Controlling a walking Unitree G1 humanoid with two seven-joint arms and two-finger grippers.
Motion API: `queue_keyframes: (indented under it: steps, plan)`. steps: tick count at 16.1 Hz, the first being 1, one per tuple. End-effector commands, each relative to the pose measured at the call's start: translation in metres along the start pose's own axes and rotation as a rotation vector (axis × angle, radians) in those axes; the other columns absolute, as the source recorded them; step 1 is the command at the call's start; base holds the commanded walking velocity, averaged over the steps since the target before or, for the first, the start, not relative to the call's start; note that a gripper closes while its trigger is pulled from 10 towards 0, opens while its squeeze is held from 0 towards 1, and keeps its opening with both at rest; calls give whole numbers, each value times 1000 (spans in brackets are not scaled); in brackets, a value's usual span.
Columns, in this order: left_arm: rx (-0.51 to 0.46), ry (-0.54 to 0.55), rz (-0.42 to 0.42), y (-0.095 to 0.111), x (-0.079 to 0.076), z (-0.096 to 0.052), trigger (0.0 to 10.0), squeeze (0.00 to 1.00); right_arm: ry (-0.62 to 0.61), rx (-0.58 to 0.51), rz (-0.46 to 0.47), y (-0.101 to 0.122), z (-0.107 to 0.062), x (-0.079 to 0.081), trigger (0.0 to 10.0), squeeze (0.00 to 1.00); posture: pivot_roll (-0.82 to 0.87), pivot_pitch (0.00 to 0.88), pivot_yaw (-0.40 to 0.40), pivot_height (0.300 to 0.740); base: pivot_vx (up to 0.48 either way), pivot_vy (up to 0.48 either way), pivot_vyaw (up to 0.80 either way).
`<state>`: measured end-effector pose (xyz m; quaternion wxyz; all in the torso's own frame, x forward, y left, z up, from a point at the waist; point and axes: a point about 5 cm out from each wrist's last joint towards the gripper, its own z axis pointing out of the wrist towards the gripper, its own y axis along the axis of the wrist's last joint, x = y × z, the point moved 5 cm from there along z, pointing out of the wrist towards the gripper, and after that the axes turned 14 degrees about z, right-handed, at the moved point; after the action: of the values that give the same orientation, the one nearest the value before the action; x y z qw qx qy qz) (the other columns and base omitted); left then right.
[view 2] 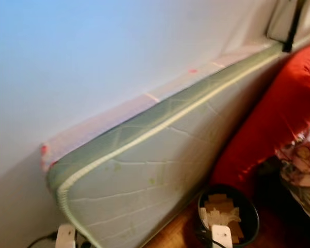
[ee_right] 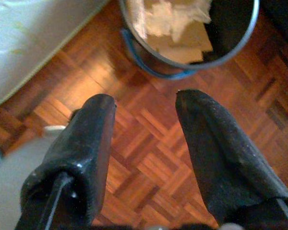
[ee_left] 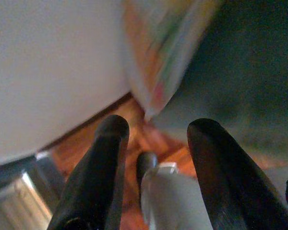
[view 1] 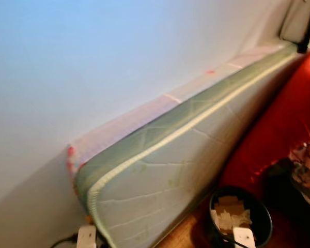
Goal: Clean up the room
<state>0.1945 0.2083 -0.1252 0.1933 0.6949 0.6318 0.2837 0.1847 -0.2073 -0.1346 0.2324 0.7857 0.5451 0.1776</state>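
Mattress on edge against the wall. Just beside its lower end, on the parquet floor: black bin holding cardboard scraps, blue liner edge showing. Beyond the bin from the mattress, red cushion. Right gripper above the floor near the bin, jaws apart, empty. Left gripper by the mattress corner, jaws apart, empty.

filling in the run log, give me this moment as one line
scene: mattress on edge against wall | bin of cardboard scraps on parquet floor | left claw open, empty | right claw open, empty, near bin
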Motion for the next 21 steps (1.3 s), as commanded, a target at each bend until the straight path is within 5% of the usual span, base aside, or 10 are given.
queue_keyframes:
  steps: [1, 21]
  plan:
    - [108, -102, 142, -11, 13, -1, 10000, 0, 197, 73, 99, -10, -3, 27, 10000, 0, -3, 0, 5, 740, 0, 0, 0]
    - [111, -108, 167, -13, 8, -1, 10000, 0, 191, 58, 112, -5, -2, 21, 10000, 0, -4, 0, -2, 740, 0, -265, -77]
